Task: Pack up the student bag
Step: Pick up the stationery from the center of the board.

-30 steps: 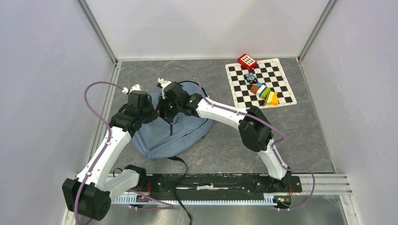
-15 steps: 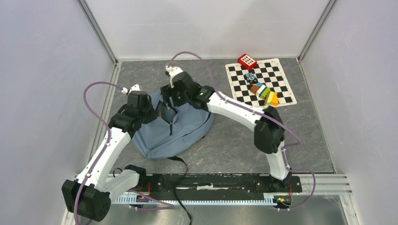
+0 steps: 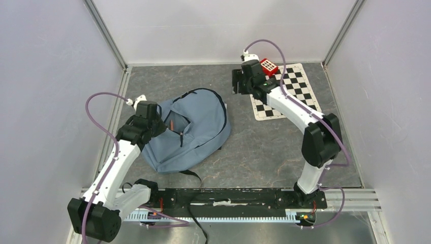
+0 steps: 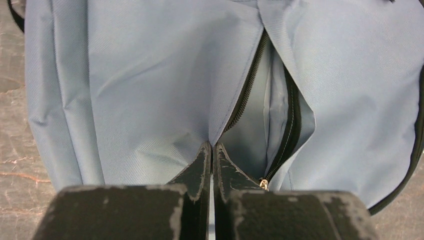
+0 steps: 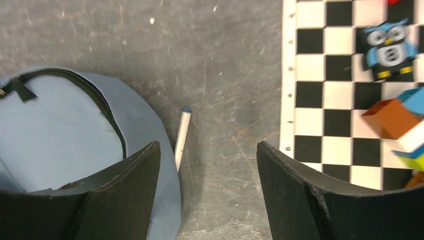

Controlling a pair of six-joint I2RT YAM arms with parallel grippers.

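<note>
Over on the left half of the bench (image 3: 259, 147), the student bag (image 3: 203, 137) is lying flat with its front facing up, and a black strap end pokes out toward the near edge. Its front zipper is partway undone, so there's a gap showing the pale lining. The left end effector (image 4: 212, 147) has its fingers pressed together right at the lip of that gap. The fabric puckers toward the tips, so it looks like it's pinching the edge of the bag next to the zipper. The right end effector (image 5: 207, 145) is way off at the far side, spread wide with nothing between the fingers, hanging over bare bench between the bag's top and the checkered mat (image 5: 325, 100). Straight below it is a thin white pen with a blue tip (image 5: 182, 131), lying just beside the bag's curved edge. On the mat there's a little blue owl toy (image 5: 390, 47), a brown block (image 5: 390, 117) and some other coloured blocks, plus a red thing (image 3: 268, 66) at the mat's far corner.
</note>
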